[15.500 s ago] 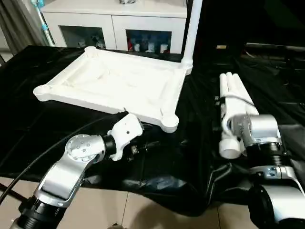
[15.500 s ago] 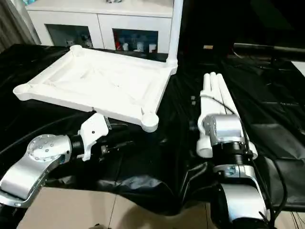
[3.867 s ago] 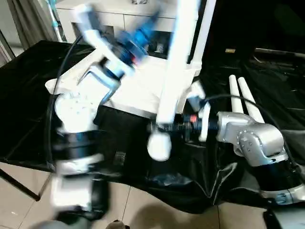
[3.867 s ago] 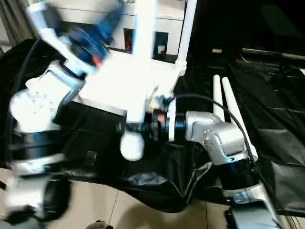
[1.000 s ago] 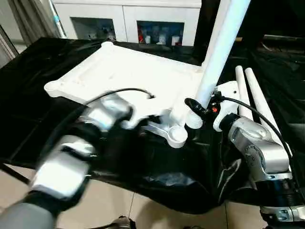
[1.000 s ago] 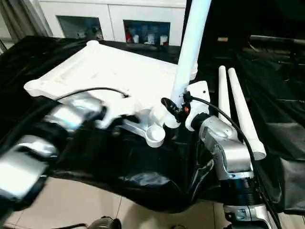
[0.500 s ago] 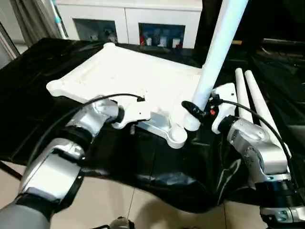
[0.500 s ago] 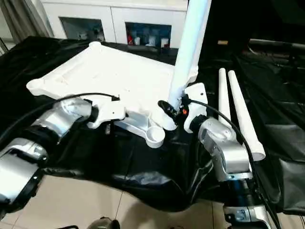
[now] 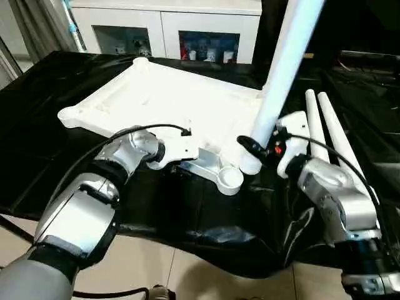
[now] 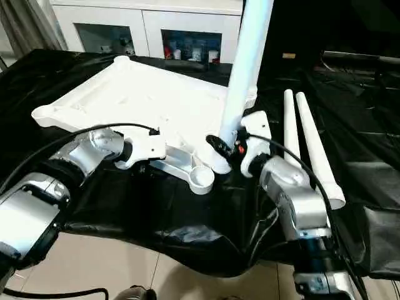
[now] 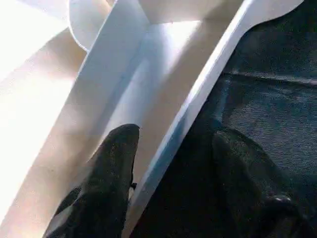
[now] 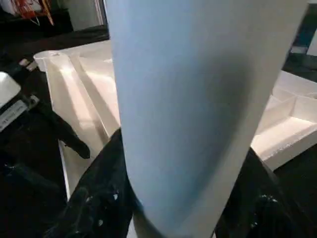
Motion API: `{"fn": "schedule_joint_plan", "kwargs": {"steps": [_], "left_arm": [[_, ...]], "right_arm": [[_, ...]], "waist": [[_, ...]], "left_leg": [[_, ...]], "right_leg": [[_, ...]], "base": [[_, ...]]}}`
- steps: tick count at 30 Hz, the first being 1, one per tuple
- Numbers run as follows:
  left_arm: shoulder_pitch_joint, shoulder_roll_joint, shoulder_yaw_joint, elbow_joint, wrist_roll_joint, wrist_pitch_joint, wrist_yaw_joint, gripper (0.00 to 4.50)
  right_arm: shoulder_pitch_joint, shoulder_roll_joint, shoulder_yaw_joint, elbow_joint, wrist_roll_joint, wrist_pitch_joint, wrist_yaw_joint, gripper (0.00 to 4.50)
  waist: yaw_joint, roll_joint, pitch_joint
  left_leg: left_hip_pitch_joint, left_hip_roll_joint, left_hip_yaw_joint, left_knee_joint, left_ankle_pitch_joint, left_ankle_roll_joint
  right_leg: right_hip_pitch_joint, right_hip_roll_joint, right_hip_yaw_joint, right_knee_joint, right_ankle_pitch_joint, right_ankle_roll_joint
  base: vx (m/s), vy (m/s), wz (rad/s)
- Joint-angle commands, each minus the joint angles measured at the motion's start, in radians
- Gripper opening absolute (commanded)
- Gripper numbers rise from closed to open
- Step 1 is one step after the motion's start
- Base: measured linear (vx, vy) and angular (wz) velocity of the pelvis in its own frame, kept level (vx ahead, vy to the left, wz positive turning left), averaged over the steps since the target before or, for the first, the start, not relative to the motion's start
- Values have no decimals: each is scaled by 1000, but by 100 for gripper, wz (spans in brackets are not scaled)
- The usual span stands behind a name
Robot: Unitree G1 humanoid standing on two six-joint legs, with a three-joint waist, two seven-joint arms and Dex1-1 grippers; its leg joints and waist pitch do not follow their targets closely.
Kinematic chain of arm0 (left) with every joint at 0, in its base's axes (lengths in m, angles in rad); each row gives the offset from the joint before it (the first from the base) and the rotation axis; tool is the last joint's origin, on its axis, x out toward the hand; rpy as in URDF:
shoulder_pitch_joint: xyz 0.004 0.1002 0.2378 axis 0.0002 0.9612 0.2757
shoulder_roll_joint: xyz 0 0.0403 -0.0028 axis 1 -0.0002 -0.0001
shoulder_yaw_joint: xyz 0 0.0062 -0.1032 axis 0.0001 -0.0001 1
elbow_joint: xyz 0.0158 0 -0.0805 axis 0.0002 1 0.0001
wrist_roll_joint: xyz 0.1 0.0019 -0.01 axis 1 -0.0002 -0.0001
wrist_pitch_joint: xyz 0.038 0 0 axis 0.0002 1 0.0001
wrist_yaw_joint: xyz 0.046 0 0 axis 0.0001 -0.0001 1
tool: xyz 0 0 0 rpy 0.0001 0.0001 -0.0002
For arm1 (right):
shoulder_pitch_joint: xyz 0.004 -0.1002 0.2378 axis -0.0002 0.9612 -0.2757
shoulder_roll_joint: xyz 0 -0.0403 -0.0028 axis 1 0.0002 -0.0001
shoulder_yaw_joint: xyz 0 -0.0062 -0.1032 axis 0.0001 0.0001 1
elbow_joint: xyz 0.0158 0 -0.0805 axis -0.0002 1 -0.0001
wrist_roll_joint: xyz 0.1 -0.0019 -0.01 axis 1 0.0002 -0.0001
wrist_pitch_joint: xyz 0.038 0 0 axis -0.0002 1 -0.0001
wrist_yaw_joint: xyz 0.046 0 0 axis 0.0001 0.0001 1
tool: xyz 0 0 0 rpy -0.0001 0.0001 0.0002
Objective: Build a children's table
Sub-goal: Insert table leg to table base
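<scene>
While the right gripper [image 10: 220, 149] clamps 1 upright leg [image 10: 242, 69], the left gripper [image 11: 171, 148] straddles the tabletop [image 9: 156, 103] rim (fingers apart).

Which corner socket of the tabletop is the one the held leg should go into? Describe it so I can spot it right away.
Find the white tabletop lying on the black sheet. Follow its near rim to the corner nearest the right gripper: the round open socket there sits just beside the held leg's lower end, unlike the other corners.

Upright leg [image 9: 278, 87] blocks tabletop's [image 9: 156, 100] 3 o'clock side; two spare legs [image 9: 325, 134] lie beyond. Black cloth [image 9: 37, 150] at 9 o'clock open. Cabinet [image 9: 165, 28] walls 12 o'clock.
</scene>
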Motion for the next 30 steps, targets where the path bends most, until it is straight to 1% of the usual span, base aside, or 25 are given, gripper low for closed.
{"fn": "schedule_joint_plan", "kwargs": {"steps": [1,2,3,4,6,8,9,10,11,13,14,15,16,18,19,21,22,23,24,25,26,27,28,29,30], "left_arm": [[-10,-3,-5,23,-2,30,-91,242],[-16,-2,-9,21,-2,50,-132,241],[-16,-2,-9,21,-2,50,-132,218],[-24,4,-26,17,11,64,-179,204],[-33,7,-37,10,18,76,-215,197],[-39,2,-32,-1,11,95,-253,178],[-40,0,-27,-8,5,106,-276,166],[-41,0,-24,-13,1,113,-291,166],[-42,-2,-15,-23,-10,139,-313,156],[-41,-3,-10,-29,-16,153,-321,146],[-39,-4,1,-44,-26,192,-326,129],[-35,-4,4,-52,-27,209,-315,129],[-31,-3,5,-58,-24,225,-294,118],[-10,-3,12,-72,-10,284,-197,100],[-4,-4,16,-75,-9,298,-177,90],[6,-5,21,-84,-10,316,-160,78],[26,-9,38,-103,-17,352,-120,76],[34,-11,45,-111,-21,366,-105,75],[47,-16,60,-124,-31,393,-77,75],[56,-20,70,-134,-37,413,-56,69],[68,-23,75,-148,-41,431,-38,64],[88,-24,73,-168,-37,444,-25,62],[92,-24,72,-172,-36,445,-24,62],[107,-22,66,-191,-31,453,-21,60],[126,-20,59,-212,-24,469,-17,56]], "right_arm": [[4,-5,-1,-25,1,-3,1,184],[5,-5,-1,-25,-1,-4,2,184],[5,-5,-1,-25,-1,-4,2,184],[4,-6,-1,-23,-2,-6,2,184],[2,-8,-1,-20,-4,-8,3,184],[0,-8,-1,-17,-5,-10,3,184],[-1,-8,-1,-14,-6,-11,2,184],[-2,-8,-1,-13,-7,-13,2,184],[-3,-7,0,-11,-8,-14,2,184],[-4,-7,0,-10,-8,-15,2,184],[-7,-6,0,-6,-10,-18,1,184],[-8,-6,0,-3,-11,-20,1,184],[-9,-6,0,-2,-11,-22,1,184],[-9,-2,-3,0,-12,-25,-5,184],[-8,-2,-3,0,-13,-26,-6,184],[-8,-1,-4,1,-13,-27,-7,184],[-7,1,-6,2,-13,-28,-11,184],[-7,2,-7,2,-13,-28,-12,184],[-6,4,-11,2,-11,-26,-17,184],[-6,6,-13,2,-9,-24,-20,184],[-6,6,-15,2,-8,-22,-22,184],[-7,6,-15,3,-8,-22,-22,184],[-7,6,-15,4,-9,-22,-22,184],[-7,6,-14,6,-9,-24,-21,184],[-8,7,-13,8,-10,-25,-22,184]], "waist": [[7,-10,-104],[7,-11,-103],[7,-11,-103],[8,-12,-103],[8,-12,-104],[9,-14,-103],[10,-14,-103],[10,-13,-103],[11,-13,-104],[11,-13,-103],[13,-12,-103],[13,-10,-104],[12,-11,-103],[13,-11,-102],[13,-12,-100],[14,-14,-98],[12,-12,-96],[10,-14,-95],[8,-16,-96],[5,-15,-95],[3,-22,-95],[2,-19,-95],[0,-27,-94],[-1,-23,-95],[-3,-22,-94]], "left_leg": [[18,14,-6,-58,-119,37],[16,14,-6,-59,-119,37],[16,14,-7,-59,-119,38],[16,13,-6,-59,-120,41],[17,14,-6,-59,-121,42],[16,14,-6,-59,-121,44],[17,14,-6,-59,-122,44],[17,15,-6,-59,-122,46],[18,16,-6,-59,-121,46],[17,15,-6,-58,-119,48],[17,15,-6,-58,-123,47],[17,16,-6,-58,-125,46],[17,15,-6,-59,-129,46],[18,15,-6,-58,-136,45],[17,15,-6,-59,-143,43],[18,15,-7,-61,-160,35],[17,14,-7,-62,-171,28],[17,13,-8,-63,-180,26],[17,13,-8,-63,-179,23],[13,12,-9,-62,-171,23],[14,11,-8,-63,-175,25],[14,9,-8,-62,-174,26],[13,9,-7,-63,-173,27],[11,10,-9,-64,-168,28],[10,8,-8,-64,-170,30]], "right_leg": [[64,-57,39,-58,-46,-261],[65,-57,39,-57,-44,-264],[65,-57,39,-57,-42,-266],[65,-57,39,-57,-40,-268],[66,-59,39,-57,-45,-268],[66,-59,39,-57,-45,-271],[66,-60,39,-58,-49,-273],[66,-60,39,-58,-54,-274],[65,-60,39,-57,-52,-276],[65,-59,39,-57,-48,-279],[65,-60,38,-56,-50,-280],[66,-60,38,-56,-50,-281],[65,-60,38,-57,-55,-282],[64,-59,38,-58,-67,-278],[64,-59,38,-61,-84,-275],[64,-60,37,-65,-126,-264],[65,-60,37,-67,-155,-255],[65,-60,36,-73,-186,-244],[66,-60,36,-72,-191,-240],[67,-59,35,-71,-190,-238],[66,-59,35,-75,-209,-229],[65,-58,34,-77,-231,-220],[66,-58,34,-79,-241,-215],[65,-58,33,-78,-253,-206],[63,-57,33,-81,-263,-200]], "base": [[0,0,0],[0,0,0],[0,0,0],[0,0,0],[0,0,0],[0,0,0],[0,0,0],[0,0,0],[0,0,0],[0,0,0],[0,0,0],[0,0,0],[0,0,0],[0,0,0],[0,0,0],[0,0,0],[0,0,0],[0,0,0],[0,0,0],[0,0,0],[0,0,0],[0,0,0],[0,0,0],[0,0,0],[0,0,0]]}}
